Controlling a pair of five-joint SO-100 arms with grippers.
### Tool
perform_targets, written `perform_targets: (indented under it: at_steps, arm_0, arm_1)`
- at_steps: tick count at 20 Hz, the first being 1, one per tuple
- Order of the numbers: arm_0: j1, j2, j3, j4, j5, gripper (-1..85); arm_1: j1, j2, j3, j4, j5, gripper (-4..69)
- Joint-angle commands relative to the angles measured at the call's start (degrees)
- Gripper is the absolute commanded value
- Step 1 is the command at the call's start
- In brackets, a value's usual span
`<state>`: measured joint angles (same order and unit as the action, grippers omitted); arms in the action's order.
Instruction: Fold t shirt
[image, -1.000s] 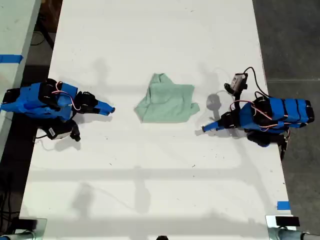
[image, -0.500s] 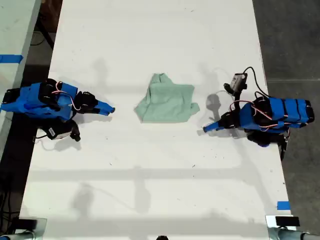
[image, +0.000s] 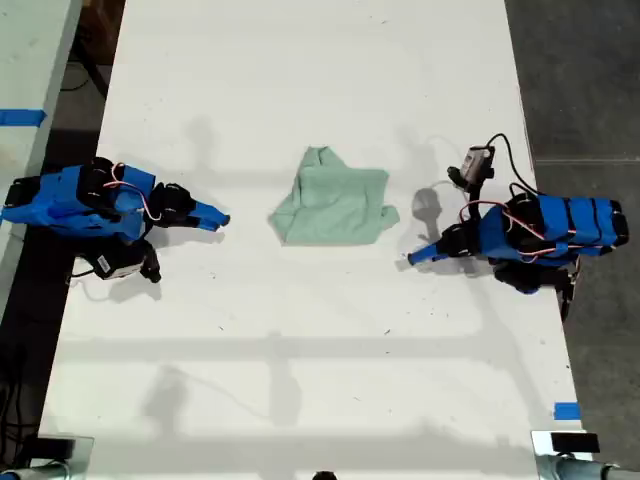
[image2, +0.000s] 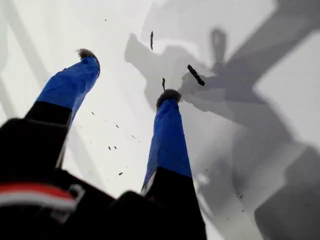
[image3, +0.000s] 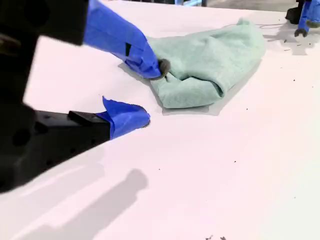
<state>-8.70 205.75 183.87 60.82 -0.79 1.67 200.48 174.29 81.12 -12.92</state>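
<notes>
My second gripper (image3: 150, 92) is open near the t shirt (image3: 210, 60) — holding nothing. My first gripper (image2: 127, 75) is open too — only its wrist view shows that, over bare table (image2: 280, 90).

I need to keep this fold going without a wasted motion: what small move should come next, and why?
Probably ease my second gripper forward to the near edge of the t shirt. Its claw is open, and the shirt lies bunched just ahead of it with nothing gripping it. My first gripper is also open but faces only the table.
</notes>
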Motion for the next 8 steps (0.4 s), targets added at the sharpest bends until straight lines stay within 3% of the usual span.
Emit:
perform_targets:
  at_steps: [1,8]
  arm_0:
    - [-1.0,0.6,0.3,0.0,-1.3,11.7]
    - [-1.0,0.6,0.3,0.0,-1.3,11.7]
  arm_1:
    - [0.4,0.4,2.2,-1.6,-1.0,24.4]
    - [0.4,0.4,2.2,-1.6,-1.0,23.5]
